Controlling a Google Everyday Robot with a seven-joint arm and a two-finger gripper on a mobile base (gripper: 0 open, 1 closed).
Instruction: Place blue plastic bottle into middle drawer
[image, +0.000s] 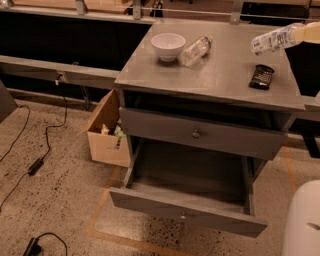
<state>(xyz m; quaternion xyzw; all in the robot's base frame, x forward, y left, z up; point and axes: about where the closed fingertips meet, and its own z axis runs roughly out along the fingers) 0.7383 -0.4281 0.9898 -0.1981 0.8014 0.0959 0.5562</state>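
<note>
Our gripper (306, 32) is at the upper right edge, raised and clamped on one end of the blue plastic bottle (274, 40), which it holds near-horizontal. Our white body shell (303, 220) shows at lower right.

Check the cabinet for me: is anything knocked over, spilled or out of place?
One thing: the clear bottle lies on its side beside the white bowl, with no spill visible. The gripper, at the upper right edge, holds the blue plastic bottle aloft; the middle drawer stands open.

Upper drawer (200, 135) overhangs open middle drawer's (186, 214) rear; gripper (304, 34) holds blue plastic bottle (272, 40) top right.
</note>
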